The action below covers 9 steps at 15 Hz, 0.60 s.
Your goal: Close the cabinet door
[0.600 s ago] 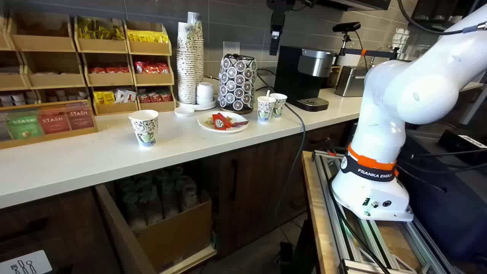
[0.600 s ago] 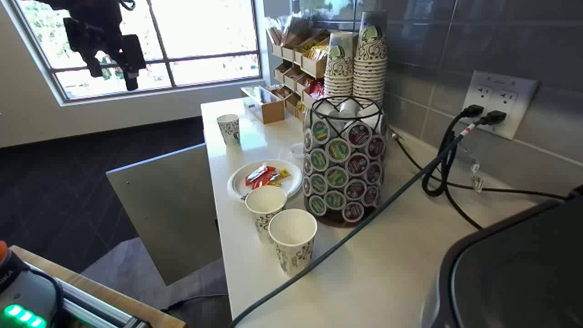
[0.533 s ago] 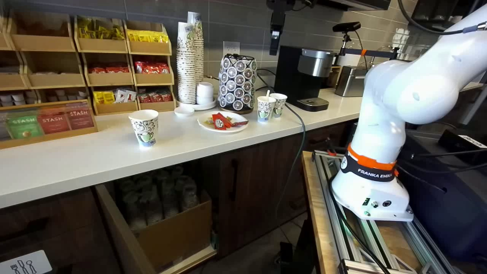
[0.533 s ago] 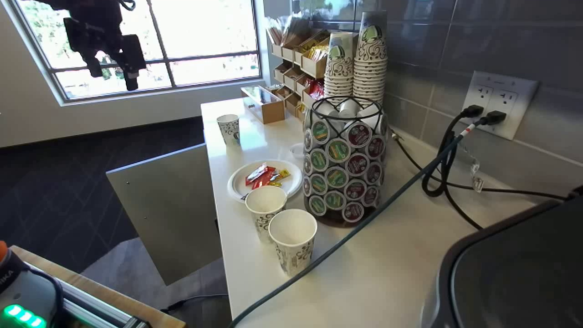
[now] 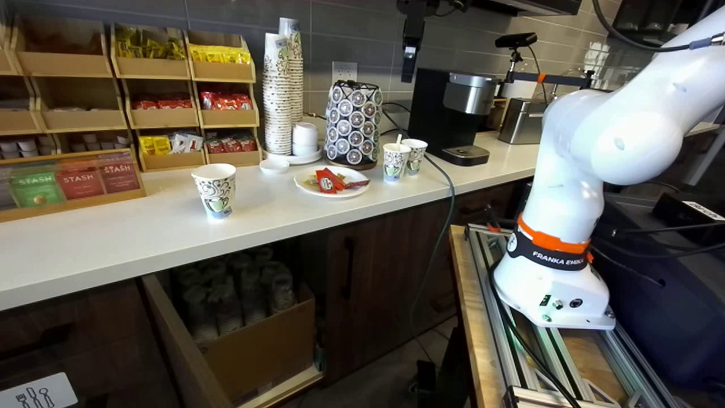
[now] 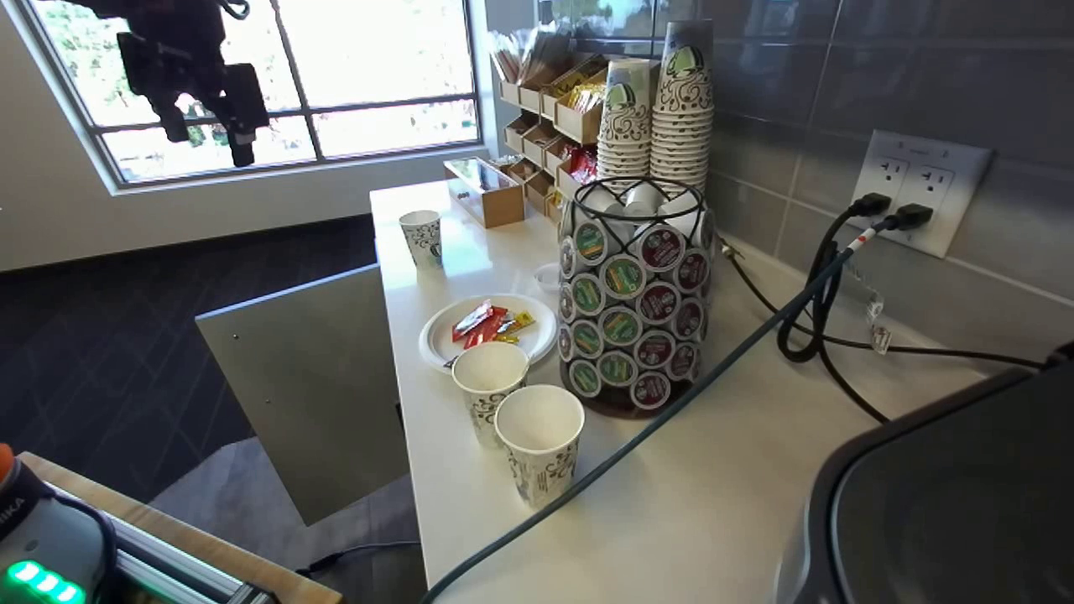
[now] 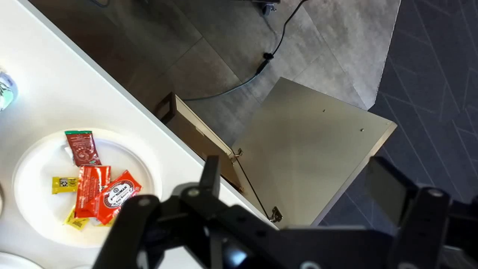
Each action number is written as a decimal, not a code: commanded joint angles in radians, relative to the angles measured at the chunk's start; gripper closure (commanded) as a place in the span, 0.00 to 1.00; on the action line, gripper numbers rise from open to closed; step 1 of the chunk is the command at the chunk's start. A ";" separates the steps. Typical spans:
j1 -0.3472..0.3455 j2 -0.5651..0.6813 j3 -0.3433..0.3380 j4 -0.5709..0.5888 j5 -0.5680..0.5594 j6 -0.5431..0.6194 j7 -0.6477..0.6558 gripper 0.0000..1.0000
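The cabinet door [image 6: 310, 394] stands swung open, out from the counter front, its pale inner face showing. It also shows in the wrist view [image 7: 310, 145], with two metal hinges on the compartment side. The compartment [image 5: 226, 294] holds a cardboard box with clear cups or glassware, hard to make out in the shadow. The door's dark outer face and handle are hidden. My gripper [image 6: 205, 134] hangs high in front of the window, apart from the door. In the wrist view my gripper [image 7: 298, 179] is open, fingers wide apart, nothing between them, with the door below.
The white counter [image 5: 272, 226] carries a plate with sauce packets [image 5: 331, 181], paper cups [image 5: 215, 190], a pod rack [image 5: 354, 124] and a coffee maker [image 5: 453, 113]. A dark cable [image 6: 638, 470] hangs over the counter edge. The robot's wooden stand [image 5: 464, 294] is close to the cabinets.
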State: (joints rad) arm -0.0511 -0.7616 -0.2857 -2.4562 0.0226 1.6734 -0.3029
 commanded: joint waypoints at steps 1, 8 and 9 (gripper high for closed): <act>-0.016 0.004 0.011 0.002 0.008 -0.002 -0.009 0.00; 0.061 0.021 0.102 -0.174 0.112 0.122 -0.001 0.00; 0.073 0.033 0.137 -0.207 0.123 0.171 0.019 0.00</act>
State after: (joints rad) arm -0.0099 -0.7433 -0.2226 -2.5637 0.1048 1.7380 -0.3144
